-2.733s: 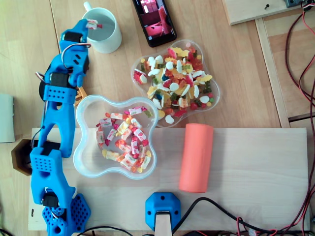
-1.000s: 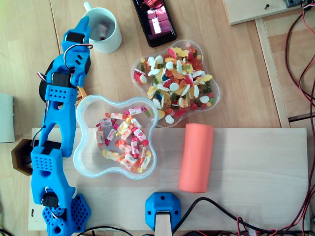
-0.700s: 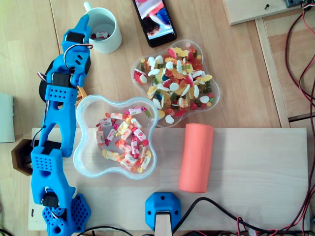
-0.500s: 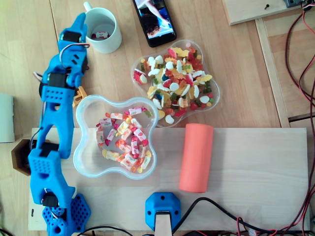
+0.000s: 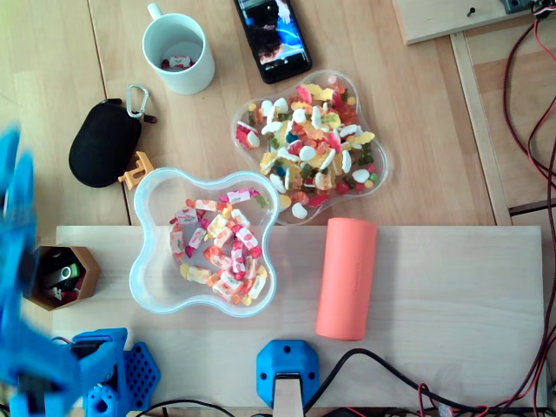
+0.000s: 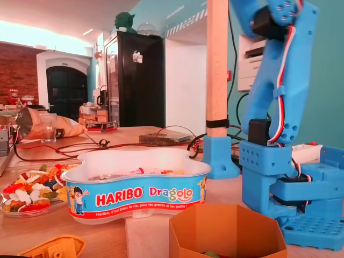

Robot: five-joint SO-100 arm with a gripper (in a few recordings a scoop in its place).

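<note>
A white mug [image 5: 178, 54] at the top left of the overhead view has one wrapped candy [image 5: 178, 62] lying in it. My blue arm [image 5: 16, 261] is a motion-blurred streak along the left edge, well away from the mug. Its gripper cannot be made out in the blur. In the fixed view the arm [image 6: 279, 80] stands folded upright over its base [image 6: 290, 188] at the right. A clear Haribo tub [image 5: 143, 261] [image 6: 140, 183] with several wrapped candies sits between the arm and a tray of gummies [image 5: 375, 182] [image 6: 27, 196].
A black pouch [image 5: 104, 143] with a carabiner lies below the mug, an orange piece [image 5: 135, 167] beside it. A brown hexagonal cup [image 5: 59, 276] [image 6: 226, 231] stands near the arm's base. An orange cylinder [image 5: 346, 278] lies on the pale board [image 5: 452, 313]. Cables run along the right edge.
The arm has left the mug and swung back to the left edge, uncovering the pouch and the hexagonal cup. The wrapped candy once in the gripper lies in the mug.
</note>
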